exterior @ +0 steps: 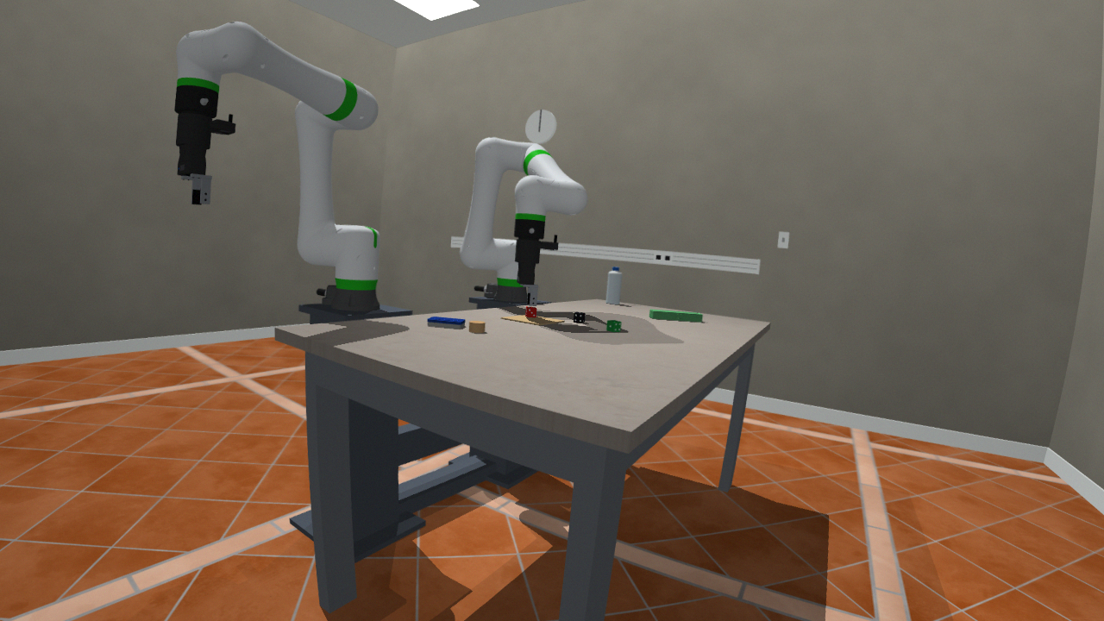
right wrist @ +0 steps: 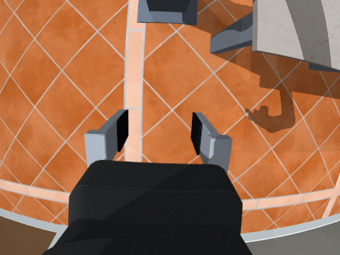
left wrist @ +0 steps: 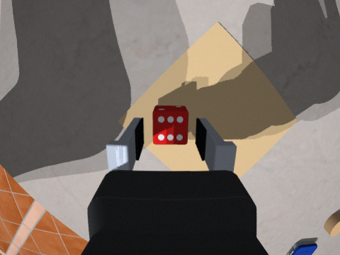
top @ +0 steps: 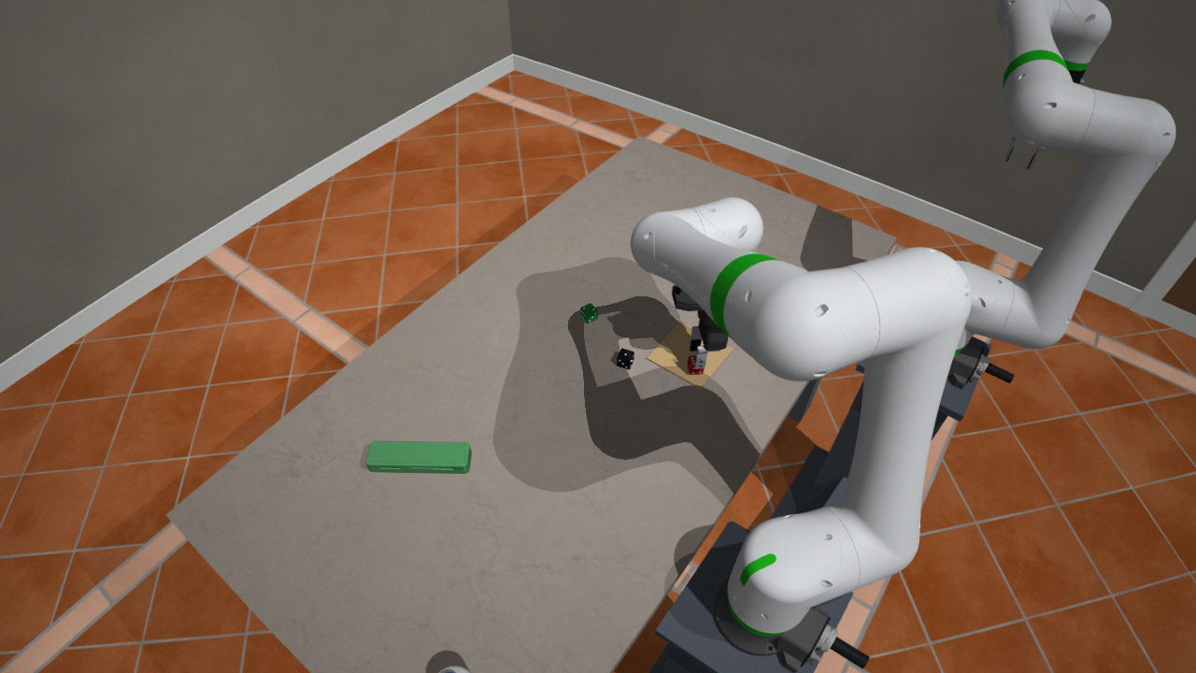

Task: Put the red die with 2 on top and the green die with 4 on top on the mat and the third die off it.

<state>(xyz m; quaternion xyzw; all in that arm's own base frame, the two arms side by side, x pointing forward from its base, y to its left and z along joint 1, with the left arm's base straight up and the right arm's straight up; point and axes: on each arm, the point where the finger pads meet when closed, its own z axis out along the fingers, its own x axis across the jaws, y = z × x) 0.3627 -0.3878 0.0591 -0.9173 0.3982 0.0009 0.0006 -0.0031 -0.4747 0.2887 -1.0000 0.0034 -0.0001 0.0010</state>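
The red die [top: 693, 366] [exterior: 530, 311] [left wrist: 170, 128] sits flat on the tan mat [top: 666, 357] [exterior: 552, 320] [left wrist: 219, 42], six pips on top. My left gripper [top: 697, 354] [exterior: 530, 299] [left wrist: 169, 130] points down, open, with its fingers on either side of the die and a gap at each side in the left wrist view. The green die [top: 589, 312] [exterior: 613, 325] and the black die [top: 624, 358] [exterior: 579, 317] rest on the table off the mat; their top numbers are too small to read. My right gripper [top: 1020, 156] [exterior: 200, 192] [right wrist: 159, 124] is open and empty, high beyond the table's edge.
A green block [top: 418, 456] [exterior: 675, 315] lies away from the dice. A blue object [exterior: 446, 320] [left wrist: 305, 248] and a small wooden cylinder [exterior: 477, 327] [left wrist: 333, 224] lie on the mat's other side. A white bottle [exterior: 613, 287] stands at the far table edge.
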